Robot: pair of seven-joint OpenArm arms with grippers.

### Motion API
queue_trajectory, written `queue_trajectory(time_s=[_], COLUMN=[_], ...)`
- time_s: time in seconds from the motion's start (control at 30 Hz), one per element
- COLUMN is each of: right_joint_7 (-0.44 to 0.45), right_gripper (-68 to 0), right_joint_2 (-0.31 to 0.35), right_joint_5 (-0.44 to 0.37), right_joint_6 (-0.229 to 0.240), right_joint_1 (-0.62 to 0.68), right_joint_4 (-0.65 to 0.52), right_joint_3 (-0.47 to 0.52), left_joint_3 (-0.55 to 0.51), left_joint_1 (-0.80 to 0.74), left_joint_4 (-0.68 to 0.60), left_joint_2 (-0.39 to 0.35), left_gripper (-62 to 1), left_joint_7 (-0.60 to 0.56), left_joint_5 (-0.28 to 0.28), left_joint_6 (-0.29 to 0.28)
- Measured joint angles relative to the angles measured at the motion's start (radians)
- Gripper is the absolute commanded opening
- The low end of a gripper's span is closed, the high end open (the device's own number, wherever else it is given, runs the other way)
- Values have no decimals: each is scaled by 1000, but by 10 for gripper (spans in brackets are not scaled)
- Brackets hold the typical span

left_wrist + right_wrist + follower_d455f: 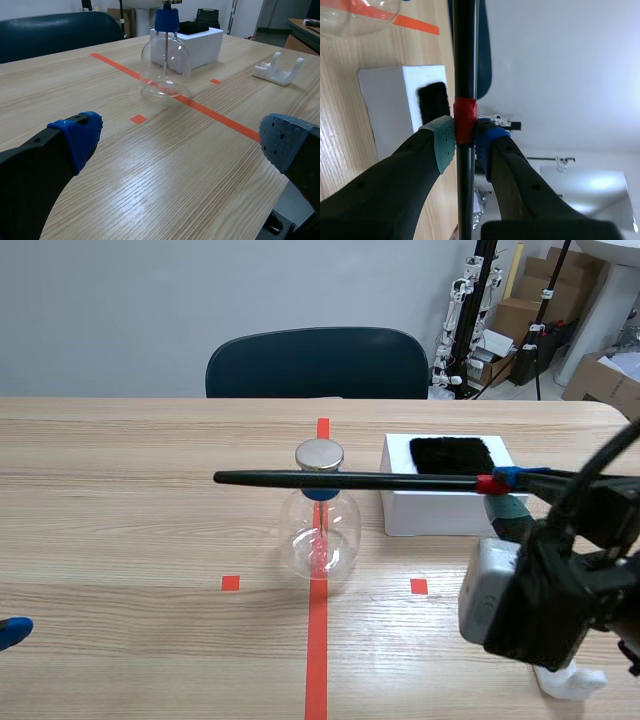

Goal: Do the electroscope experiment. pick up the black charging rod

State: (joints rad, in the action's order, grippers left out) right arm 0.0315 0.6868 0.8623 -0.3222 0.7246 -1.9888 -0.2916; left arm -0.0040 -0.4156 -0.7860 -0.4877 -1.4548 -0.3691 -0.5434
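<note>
Rod hangs level above the bench, gripped at its red band by the right arm's jaws, its long axis running crosswise with the tip past the flask toward the left. The left arm rests low, jaws wide open, well apart from it.

You've got open table L of flask; white box crowds its R, rod crosses flask's top.

Black charging rod, red-banded, level near the glass electroscope top, clamped in right tool
</note>
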Motion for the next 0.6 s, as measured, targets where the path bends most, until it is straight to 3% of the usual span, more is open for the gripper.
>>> queue_trajectory(time_s=[0.07,0.3,0.47,0.5,0.6], right_joint_7=[16,43,43,43,43], right_gripper=[-675,-675,-675,-675,-675], right_joint_2=[-59,-191,-292,-319,-397], right_joint_5=[34,250,365,385,435], right_joint_6=[-86,-235,-392,-411,-399], right_joint_1=[60,207,252,258,278], right_joint_4=[0,1,2,2,2], right_joint_3=[22,58,102,114,159], left_joint_3=[0,0,0,0,0], left_joint_1=[0,0,0,0,0], left_joint_4=[0,0,0,0,0], left_joint_2=[0,0,0,0,0], left_gripper=[14,14,14,14,14], left_joint_7=[0,0,0,0,0], left_joint_5=[0,0,0,0,0], left_joint_6=[0,0,0,0,0])
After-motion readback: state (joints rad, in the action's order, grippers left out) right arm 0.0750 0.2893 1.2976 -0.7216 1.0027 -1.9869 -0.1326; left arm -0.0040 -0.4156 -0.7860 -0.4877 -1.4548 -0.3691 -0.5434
